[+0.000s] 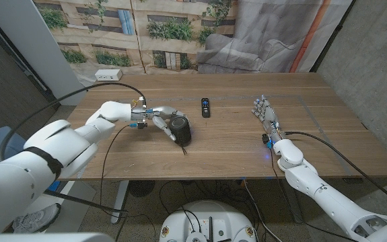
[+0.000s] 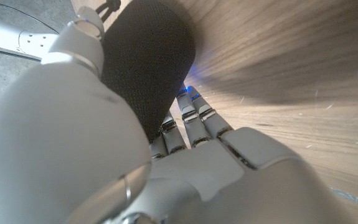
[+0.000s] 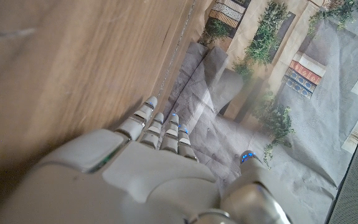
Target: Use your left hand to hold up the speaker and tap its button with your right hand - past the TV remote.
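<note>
Left hand on the speaker, right hand waiting

The left hand (image 1: pixel 158 115) wraps its fingers around the dark speaker (image 1: pixel 180 130) near mid-table, just short of the TV remote (image 1: pixel 206 107); the right hand (image 1: pixel 265 114) stands well apart, fingers spread, holding nothing.

A dark, mesh-covered cylindrical speaker (image 1: pixel 181 130) stands on the wooden table, left of its middle, with a thin dark cable trailing from its base toward the near edge. The left wrist view shows the same speaker's black woven fabric (image 2: pixel 144 68) at close range. Beyond it, near the middle of the tabletop, a slim black TV remote (image 1: pixel 205 107) lies flat, its length pointing away from the robot.
</note>
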